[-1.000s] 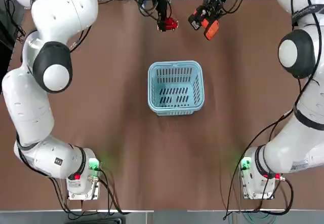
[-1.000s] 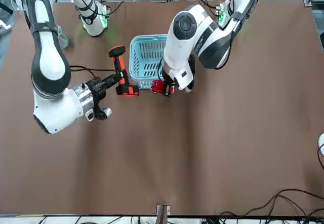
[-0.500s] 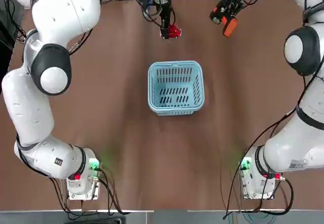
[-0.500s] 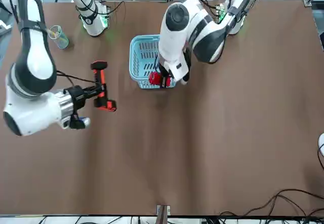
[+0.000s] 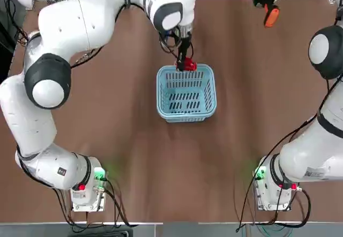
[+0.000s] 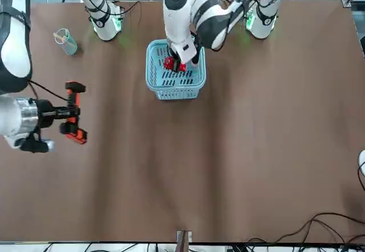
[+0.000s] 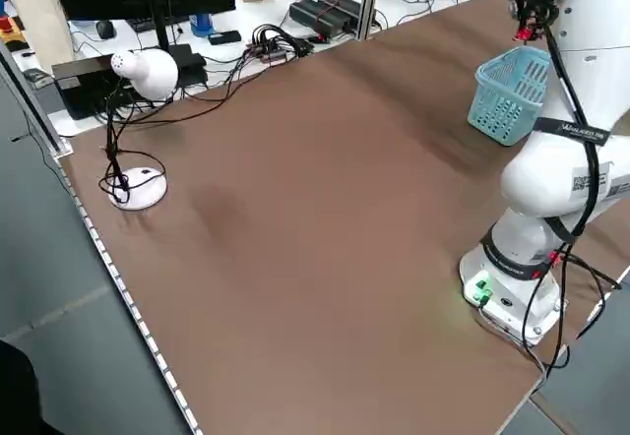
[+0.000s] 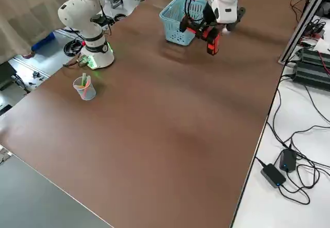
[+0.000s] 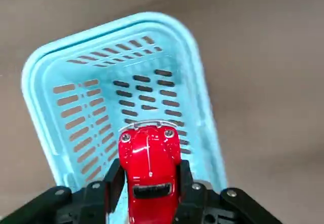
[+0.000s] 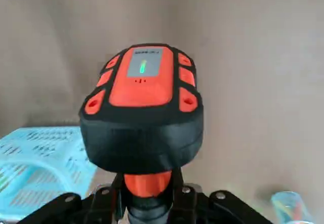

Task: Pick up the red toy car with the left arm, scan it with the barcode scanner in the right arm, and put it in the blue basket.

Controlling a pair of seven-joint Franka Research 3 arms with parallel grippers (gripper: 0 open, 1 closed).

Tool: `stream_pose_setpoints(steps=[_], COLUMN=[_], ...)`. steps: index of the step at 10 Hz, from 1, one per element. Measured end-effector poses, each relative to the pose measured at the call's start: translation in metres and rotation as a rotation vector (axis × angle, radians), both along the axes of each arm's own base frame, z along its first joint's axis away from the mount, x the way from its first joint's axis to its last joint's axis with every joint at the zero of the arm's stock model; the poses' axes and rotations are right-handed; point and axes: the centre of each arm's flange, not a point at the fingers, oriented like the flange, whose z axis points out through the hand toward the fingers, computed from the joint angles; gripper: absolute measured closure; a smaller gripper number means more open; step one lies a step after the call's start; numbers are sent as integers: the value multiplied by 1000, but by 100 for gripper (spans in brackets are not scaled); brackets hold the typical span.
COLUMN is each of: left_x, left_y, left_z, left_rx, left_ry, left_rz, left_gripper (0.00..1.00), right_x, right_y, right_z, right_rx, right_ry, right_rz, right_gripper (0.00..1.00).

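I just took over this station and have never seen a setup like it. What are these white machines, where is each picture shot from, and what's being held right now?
Two white robot arms share a brown table. One camera looks straight down, one faces the robot, two watch from the sides, and one sits on each wrist. The left gripper is shut on the red toy car, holding it over the far edge of the blue basket, not yet released. The right gripper is shut on the barcode scanner, held off to the robot's right, away from the basket. A clear cup also stands on the table.
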Motion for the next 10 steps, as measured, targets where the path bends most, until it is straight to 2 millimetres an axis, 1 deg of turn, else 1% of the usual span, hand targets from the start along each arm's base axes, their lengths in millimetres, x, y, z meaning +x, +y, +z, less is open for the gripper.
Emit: stream_pose_setpoints(steps=[1, 3, 4, 5, 6, 7, 8, 9, 10], left_x=[-21, -64, -82, -87, -75, -57, -42, -36, -33], left_y=[-6, -20, -25, -26, -22, -15, -10, -8, -8], left_z=[-16, -44, -56, -65, -71, -76, -79, -82, -87], left_rx=[23, 49, 51, 46, 35, 25, 20, 16, 15], left_ry=[10, 23, 22, 14, -5, -29, -44, -54, -65], left_rz=[-4, -17, -22, -14, 5, 30, 45, 50, 44], left_gripper=[52, 52, 52, 52, 52, 52, 52, 52, 52], right_x=[5, 20, 29, 37, 41, 43, 42, 40, 35], right_y=[-9, -29, -37, -40, -39, -40, -41, -44, -48], right_z=[1, -2, -13, -35, -60, -82, -107, -132, -152], right_rx=[-54, -95, -100, -109, -112, -118, -129, -133, -144], right_ry=[-43, -140, -194, -231, -245, -248, -249, -254, -247], right_rz=[12, 24, 23, 25, 27, 30, 35, 36, 47], right_gripper=[63, 63, 63, 63, 63, 63, 63, 63, 63])
